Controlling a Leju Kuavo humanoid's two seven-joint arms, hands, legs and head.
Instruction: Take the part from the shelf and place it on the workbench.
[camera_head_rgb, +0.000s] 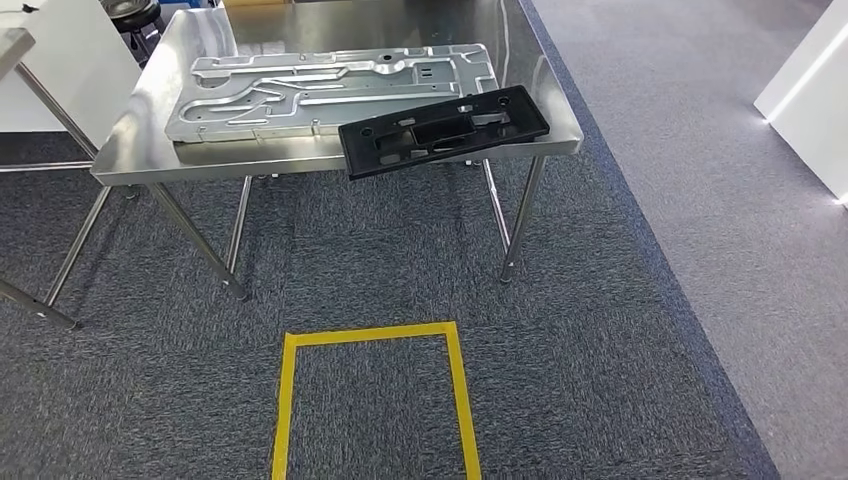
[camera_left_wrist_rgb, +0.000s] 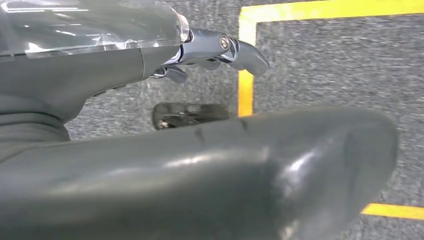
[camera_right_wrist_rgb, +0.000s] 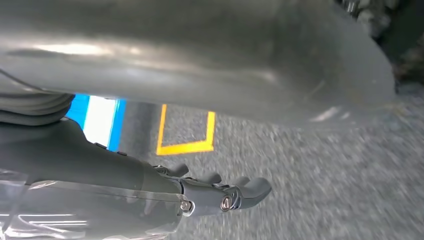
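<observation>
The black plastic part lies flat on the stainless steel workbench, at the bench's front right corner, with its near left corner projecting slightly past the front edge. It partly overlaps the lower right end of a large stamped silver metal panel, which lies flat beside it and occupies most of the remaining bench surface. The bench stands on slim metal legs over dark grey carpet. A rectangle of yellow floor tape is marked on the carpet in front of the bench, closed on all sides. A lighter grey strip of flooring runs along the right side, bordered by a white panel. In the left wrist view, the left hand hangs above the carpet near a yellow tape corner; its fingers are extended and slightly curved, apart from the thumb, and it holds nothing. In the right wrist view, the right hand likewise hangs above the carpet, fingers extended and loosely curved away from the thumb, with nothing in its grasp.
</observation>
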